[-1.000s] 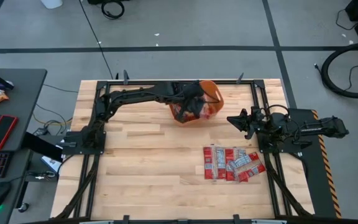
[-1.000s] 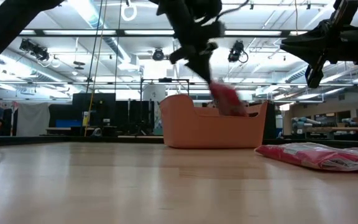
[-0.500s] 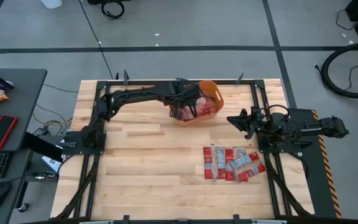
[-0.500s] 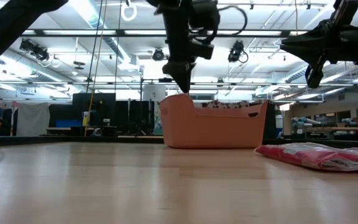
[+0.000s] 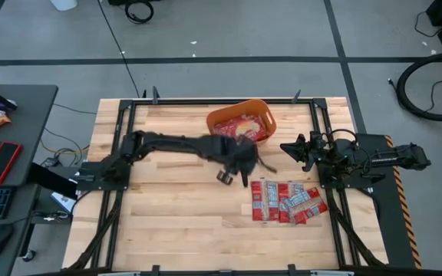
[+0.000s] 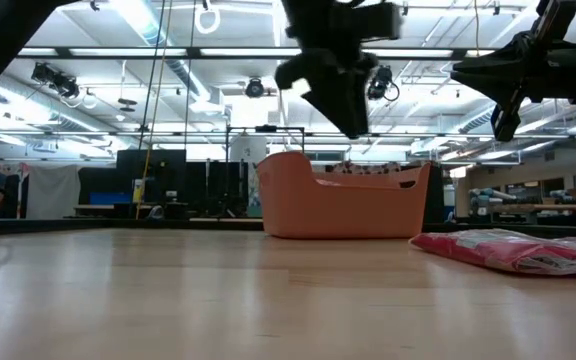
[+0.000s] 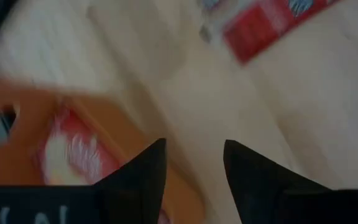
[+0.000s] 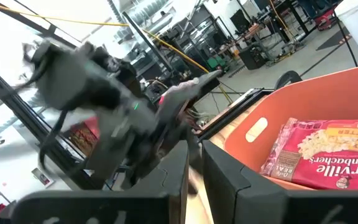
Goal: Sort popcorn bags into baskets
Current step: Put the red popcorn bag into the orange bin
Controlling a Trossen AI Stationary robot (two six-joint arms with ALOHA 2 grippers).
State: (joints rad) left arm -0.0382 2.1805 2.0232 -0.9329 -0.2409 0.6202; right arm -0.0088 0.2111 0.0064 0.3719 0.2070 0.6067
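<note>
The orange tub (image 5: 214, 118) stands at the table's far side with red popcorn packets (image 5: 242, 126) lying flat in it; one large packet (image 8: 328, 152) shows in the right wrist view. Several more red packets (image 5: 286, 201) lie in a loose pile on the table near the right side, also seen in the low view (image 6: 513, 250). My left gripper (image 5: 252, 169) is open and empty, in the air between the tub and the pile. The left wrist view shows its gap (image 7: 194, 158), the tub (image 7: 17, 124) and the packets (image 7: 266, 25). My right gripper (image 5: 287, 147) waits shut at the right, clear of everything.
Black frame rails run along the table's left, right and far edges. Bare wood lies left of and in front of the tub. A side desk with a keyboard, mouse and phone stands beyond the table's left edge.
A red packet below my left gripper has dropped into the tub. My left gripper has then swung away from the tub toward the table's near edge, toward the pile of packets, empty. The right arm has kept still.
</note>
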